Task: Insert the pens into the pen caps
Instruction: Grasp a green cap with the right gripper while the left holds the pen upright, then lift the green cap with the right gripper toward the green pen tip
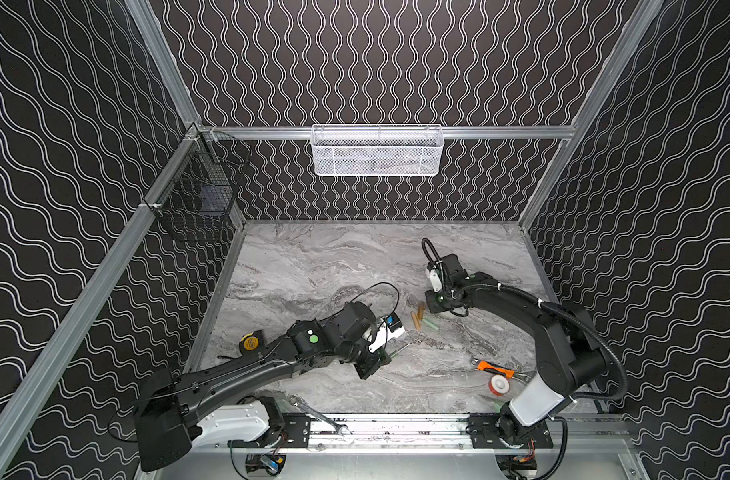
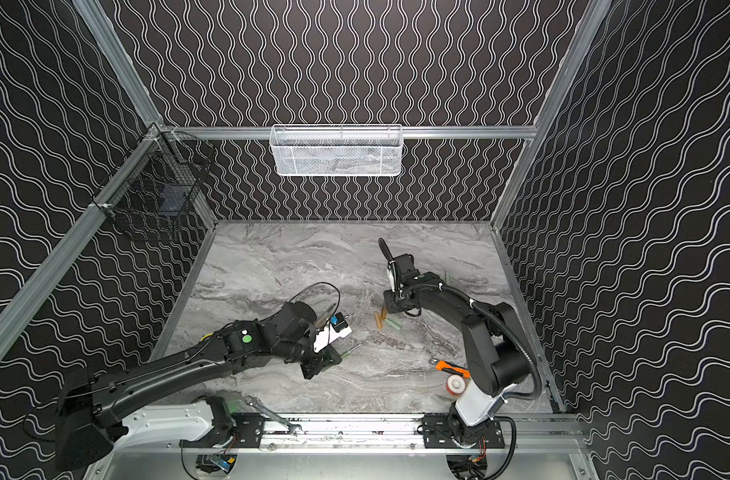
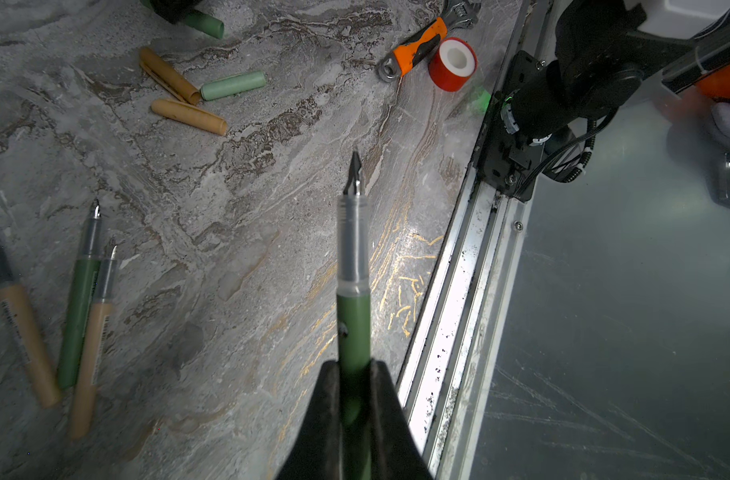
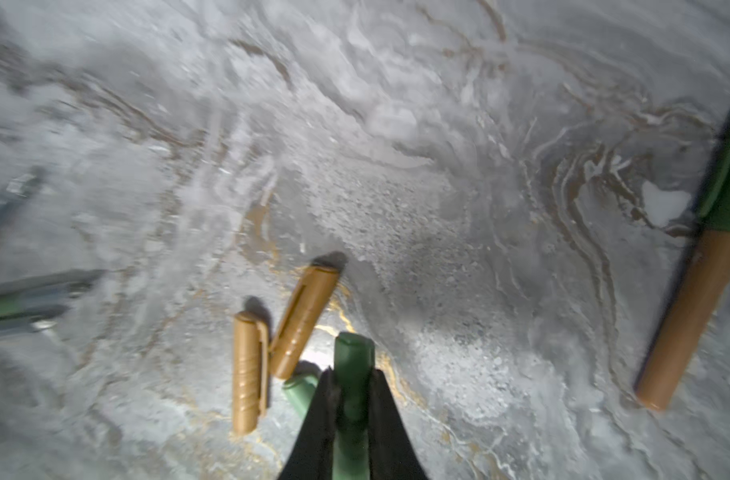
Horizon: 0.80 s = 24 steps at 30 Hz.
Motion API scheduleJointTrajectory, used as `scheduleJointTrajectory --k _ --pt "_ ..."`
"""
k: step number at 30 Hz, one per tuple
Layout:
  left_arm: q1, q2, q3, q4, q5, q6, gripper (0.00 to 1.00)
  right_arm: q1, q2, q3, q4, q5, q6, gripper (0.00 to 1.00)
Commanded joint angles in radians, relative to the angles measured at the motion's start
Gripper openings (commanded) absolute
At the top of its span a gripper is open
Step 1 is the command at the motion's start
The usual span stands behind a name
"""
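My left gripper (image 3: 355, 370) is shut on a dark green pen (image 3: 354, 270); its clear grip section and dark nib point away from the jaws, above the marble table. In both top views this gripper (image 1: 380, 358) sits near the centre. My right gripper (image 4: 352, 384) is shut on a green pen cap (image 4: 352, 357), just above two tan pen caps (image 4: 249, 370) (image 4: 303, 320) and a pale green pen cap (image 4: 300, 390). Three loose pens (image 3: 80, 299) lie together on the table. A tan pen with a dark green cap on it (image 4: 687, 316) lies apart.
An orange-handled wrench (image 1: 492, 368) and a red-and-white tape roll (image 1: 499, 385) lie at front right. A steel wrench (image 1: 317, 415) rests on the front rail and a yellow tape measure (image 1: 250, 343) sits at left. A white basket (image 1: 375, 151) and a black wire basket (image 1: 201, 187) hang on the walls.
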Motion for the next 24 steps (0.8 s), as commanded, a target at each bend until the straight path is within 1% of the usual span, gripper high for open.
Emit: scheduleJointTrajectory --k 1,5,9,12,16,21,24 --pt "0.003 0.011 -0.041 0.123 0.003 -0.040 0.06 0.001 -0.075 -0.037 0.114 -0.155 0.025 0.11" --pt "0.016 0.022 -0.119 0.241 0.011 -0.088 0.05 0.001 -0.150 -0.097 0.217 -0.274 0.091 0.11" --pt "0.040 0.021 -0.186 0.338 0.018 -0.117 0.05 0.001 -0.240 -0.177 0.384 -0.378 0.217 0.12" --pt "0.059 0.025 -0.205 0.375 0.033 -0.129 0.05 0.010 -0.290 -0.242 0.523 -0.429 0.311 0.12" --pt "0.105 0.023 -0.231 0.432 0.072 -0.159 0.04 0.054 -0.329 -0.296 0.635 -0.427 0.395 0.11" --pt "0.162 0.006 -0.252 0.497 0.136 -0.199 0.04 0.117 -0.367 -0.364 0.760 -0.352 0.483 0.11" --pt "0.184 0.004 -0.252 0.512 0.161 -0.209 0.04 0.140 -0.372 -0.400 0.848 -0.310 0.558 0.11"
